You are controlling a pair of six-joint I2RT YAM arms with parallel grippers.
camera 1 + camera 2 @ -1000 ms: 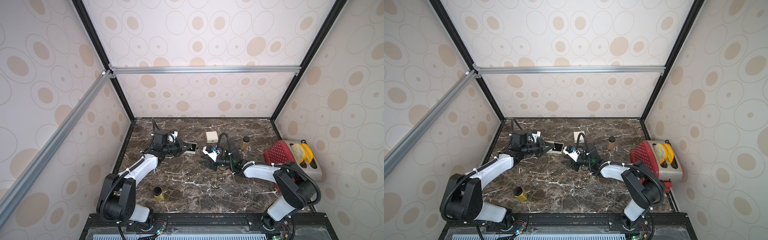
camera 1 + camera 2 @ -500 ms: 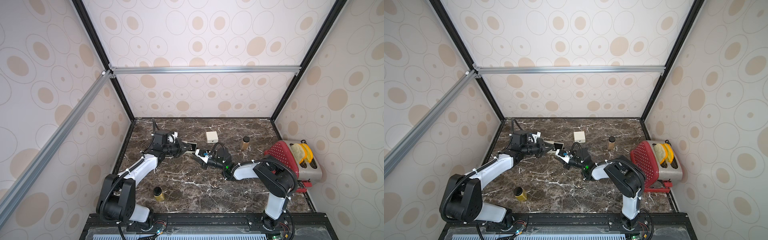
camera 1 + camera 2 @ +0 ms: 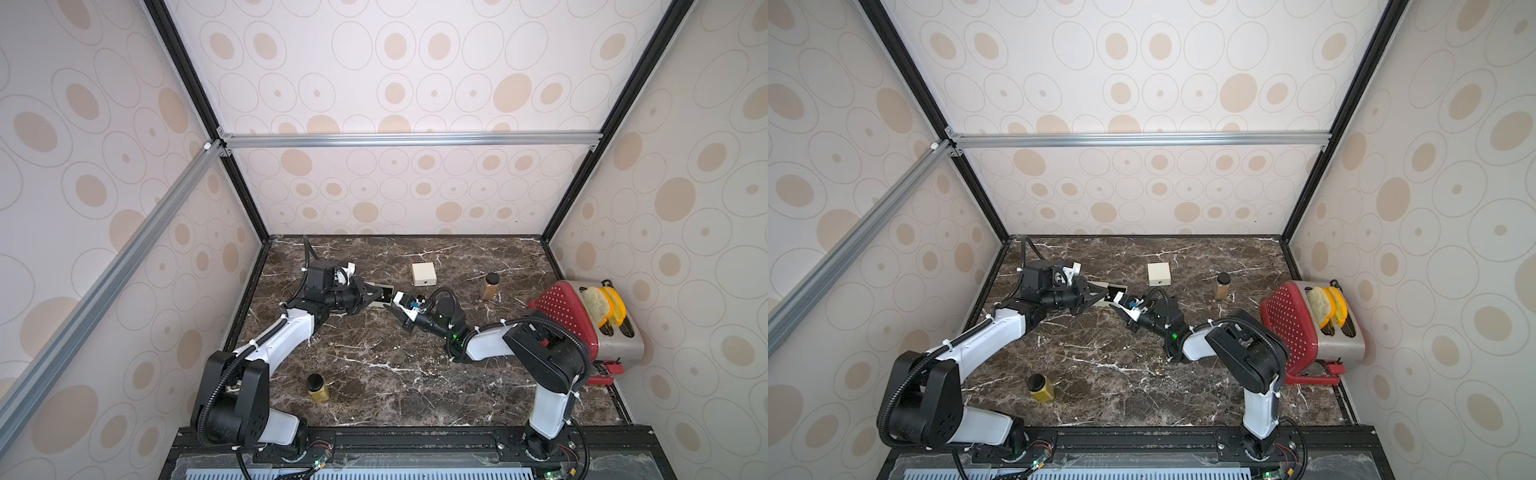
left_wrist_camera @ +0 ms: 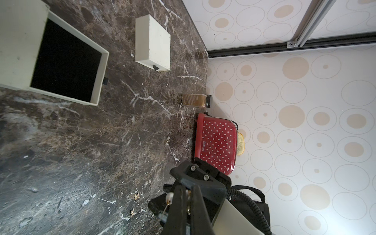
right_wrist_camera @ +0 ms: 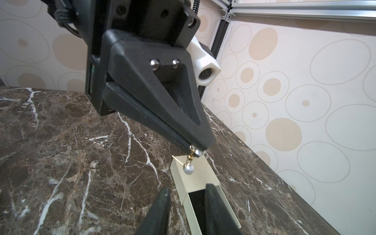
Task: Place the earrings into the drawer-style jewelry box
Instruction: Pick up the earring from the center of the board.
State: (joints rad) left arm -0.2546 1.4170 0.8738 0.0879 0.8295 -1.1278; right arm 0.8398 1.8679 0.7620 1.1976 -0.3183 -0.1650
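**Earring poised in front of the box.** A pearl earring (image 5: 188, 168) dangles from the left gripper (image 5: 200, 145), whose jaws are pinched together on its hook. It hangs in the air in front of the box (image 5: 195, 178), which sits left of centre on the far half of the table (image 3: 374, 374). The drawer (image 4: 99, 77) stands pulled out toward the right. Its black lining shows nothing inside, so no earring appears to have been delivered yet.

The right gripper (image 5: 187, 188), jaws apart and empty, points at the earring in the left gripper. Whether it touches the box cannot be told. At least three loose earrings (image 4: 136, 195) lie on the marble between the box and the toaster (image 3: 582, 320) at the right edge. On this evidence the task is at its first drop, with the release and the other pickups to come.
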